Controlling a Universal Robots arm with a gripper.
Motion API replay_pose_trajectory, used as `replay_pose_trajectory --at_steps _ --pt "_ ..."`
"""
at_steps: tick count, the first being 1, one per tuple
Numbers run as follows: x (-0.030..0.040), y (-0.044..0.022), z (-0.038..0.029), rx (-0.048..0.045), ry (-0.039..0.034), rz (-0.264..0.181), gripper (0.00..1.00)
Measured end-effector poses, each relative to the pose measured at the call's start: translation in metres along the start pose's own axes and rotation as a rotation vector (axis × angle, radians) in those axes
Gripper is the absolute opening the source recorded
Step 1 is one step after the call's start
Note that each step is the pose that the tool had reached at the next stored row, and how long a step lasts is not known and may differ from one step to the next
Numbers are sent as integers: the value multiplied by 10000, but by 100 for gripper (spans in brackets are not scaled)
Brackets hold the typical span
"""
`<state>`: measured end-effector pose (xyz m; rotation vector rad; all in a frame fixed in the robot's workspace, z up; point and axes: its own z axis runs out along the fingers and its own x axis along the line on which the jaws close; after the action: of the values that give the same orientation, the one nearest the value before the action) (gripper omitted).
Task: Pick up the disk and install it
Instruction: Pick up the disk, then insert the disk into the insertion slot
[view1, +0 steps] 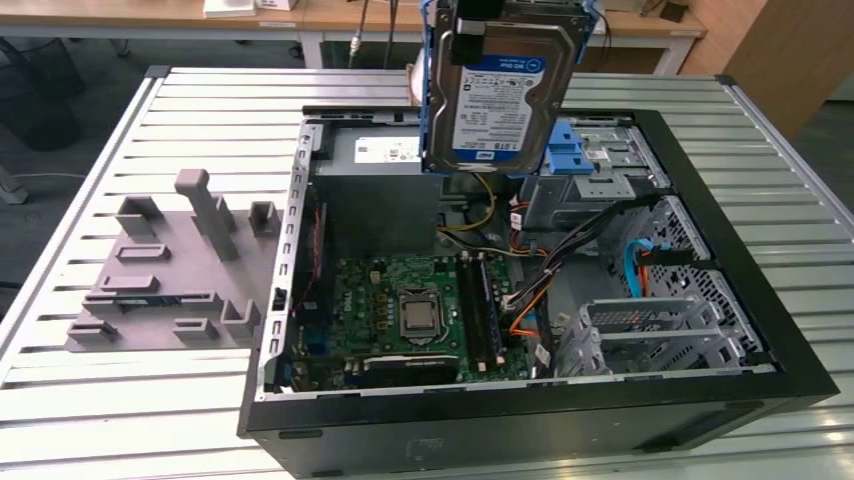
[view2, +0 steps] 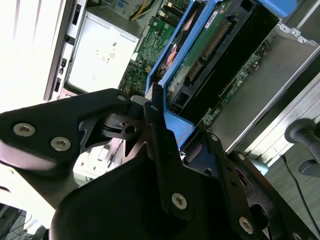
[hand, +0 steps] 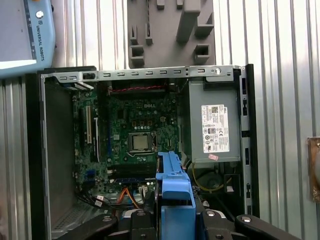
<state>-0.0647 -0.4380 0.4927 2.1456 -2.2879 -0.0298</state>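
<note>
- Counter (view1: 120, 420): slatted metal. You have bare slats all around the case, widest on the exterior view's left.
- Computer case (view1: 534, 430): lies on its side with the open face up. Its black walls form a raised rim on every side.
- Grey moulded fixture (view1: 154, 290): sits on the counter just beside the case wall, on the exterior view's left. Its posts stand upright.
- Motherboard (view1: 400, 290): flat on the case floor and uncovered from above.
- Power supply (hand: 212, 125): grey box with a white sticker, set against one case wall, just beside the motherboard.
- Metal drive cages (view1: 654, 330): these line the case on the exterior view's right. Blue plastic latches (view1: 585, 150) sit at the far end, near the disk's lower corner as that view frames it.
- Disk (view1: 501, 95): hangs upright above the open case, clear of the rim, with its label facing the exterior camera. In the first wrist view the blue carrier (hand: 175, 200) stands over the motherboard's edge, beside the power supply.
- Fingers (view1: 470, 30): clamped on the disk at its upper end. In the second wrist view one black finger presses flat against the carrier's edge, and the drive runs away from the fingers toward the case.
- Cables (view1: 534, 320): orange, blue and black runs crowd the gap between the motherboard and the cages.
</note>
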Motion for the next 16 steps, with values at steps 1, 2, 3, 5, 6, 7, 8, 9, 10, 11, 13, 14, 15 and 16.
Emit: replay_pose_trajectory --at_steps 1,2,3,5,6,7,8,9,10,11,13,14,15,16 --pt "-1 -15 0 0 1 -1 36" --pt "-2 -30 -1 0 0 -1 36" --pt "-2 -30 -1 0 0 -1 36" --pt "-2 -32 0 0 0 -1 36" --pt "-3 -34 -1 0 1 -1 36" --pt "-3 -34 -1 0 1 -1 36" --pt "-3 -35 -1 0 1 -1 36" --pt "-3 -36 -1 0 1 -1 36" --pt "-3 -37 -1 0 0 -1 36" --pt "-2 -37 -1 0 0 -1 36" --pt "12 -39 -1 0 1 -3 36" --pt "25 -39 0 0 1 -1 36" --pt "42 -40 0 0 0 -1 36" --pt "65 -42 1 1 1 -1 36"
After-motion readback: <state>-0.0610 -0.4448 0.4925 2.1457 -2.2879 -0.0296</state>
